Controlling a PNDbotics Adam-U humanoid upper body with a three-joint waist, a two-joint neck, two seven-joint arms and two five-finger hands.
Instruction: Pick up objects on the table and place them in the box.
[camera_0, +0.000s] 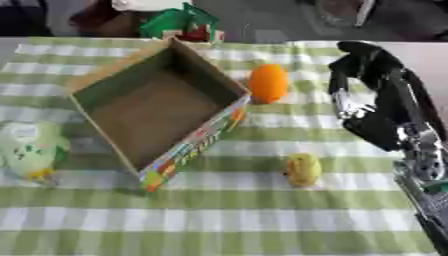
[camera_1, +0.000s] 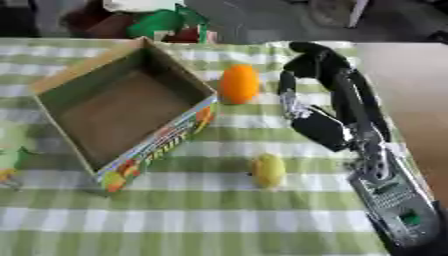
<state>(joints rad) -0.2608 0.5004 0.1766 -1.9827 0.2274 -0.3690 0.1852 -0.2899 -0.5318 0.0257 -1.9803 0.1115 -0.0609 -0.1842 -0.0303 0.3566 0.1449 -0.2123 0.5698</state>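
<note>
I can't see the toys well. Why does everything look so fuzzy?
Left eye view: all is softly blurred, so the orange object and yellow object have smudgy edges. Right eye view: same blur; the box print is hard to read, and the robot hand is a dark shape.

Bg only: cloth + far-edge clutter.
Green/white checked tablecloth (camera_0: 262, 210) covers the table, stripes running across. Past the far edge, a green item w/ red bits (camera_0: 184, 22) sits by the cloth, can't tell what it is. Bare tan surface (camera_1: 411, 90) shows to the right of the cloth. Dark floor behind.
</note>
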